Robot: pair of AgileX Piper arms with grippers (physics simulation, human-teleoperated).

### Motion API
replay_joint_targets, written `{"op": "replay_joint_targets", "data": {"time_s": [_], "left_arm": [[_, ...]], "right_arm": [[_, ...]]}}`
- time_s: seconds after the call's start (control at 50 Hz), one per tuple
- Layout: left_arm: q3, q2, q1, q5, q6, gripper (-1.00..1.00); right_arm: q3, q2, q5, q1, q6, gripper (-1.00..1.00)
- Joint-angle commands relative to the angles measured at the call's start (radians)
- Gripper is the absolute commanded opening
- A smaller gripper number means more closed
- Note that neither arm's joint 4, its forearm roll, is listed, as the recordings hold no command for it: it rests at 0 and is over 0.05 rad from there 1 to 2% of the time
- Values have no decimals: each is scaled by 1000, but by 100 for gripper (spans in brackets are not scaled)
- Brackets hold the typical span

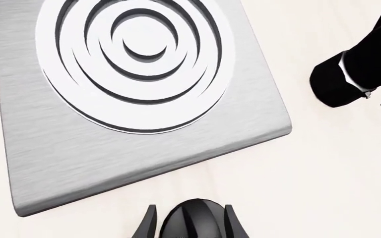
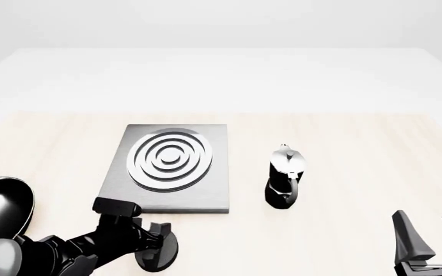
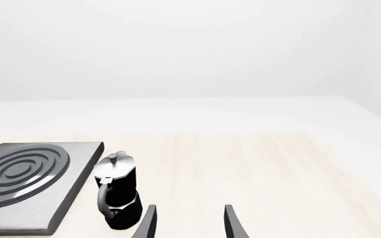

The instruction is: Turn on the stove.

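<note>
On the pale bench (image 2: pixel 344 144) the stove (image 2: pixel 202 195) plate lies left of centre; its black knob (image 1: pixel 194 220) sits just before its near edge, between the left claw (image 1: pixel 189 223) fingers, not clamped; the right claw (image 3: pixel 189 220) stands apart

Brushed matt metal stove (image 2: pixel 205 192), glossy black knob (image 1: pixel 194 220) (plastic-looking), pale wood-grain table (image 2: pixel 344 172)

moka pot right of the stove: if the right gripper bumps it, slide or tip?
Likely tips: the moka pot stands tall on a narrow base. Its glossy faceted body probably slips between fingers; the handle looks the safer hold. The open right gripper hangs apart from it.
</note>
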Motion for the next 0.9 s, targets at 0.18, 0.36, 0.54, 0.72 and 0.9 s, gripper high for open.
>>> {"op": "replay_joint_targets", "data": {"time_s": [0.18, 0.36, 0.54, 0.72, 0.9], "left_arm": [[33, -55, 161, 36, 133, 100], [41, -65, 178, 36, 127, 100], [44, -72, 189, 41, 127, 100], [43, -75, 199, 42, 126, 100], [27, -190, 212, 127, 145, 100]], "right_arm": [[0, 14, -13, 0, -4, 100], [0, 3, -3, 0, -5, 100], [0, 9, -9, 0, -5, 100], [0, 11, -11, 0, -5, 100], [0, 5, -4, 1, -6, 100]]}}
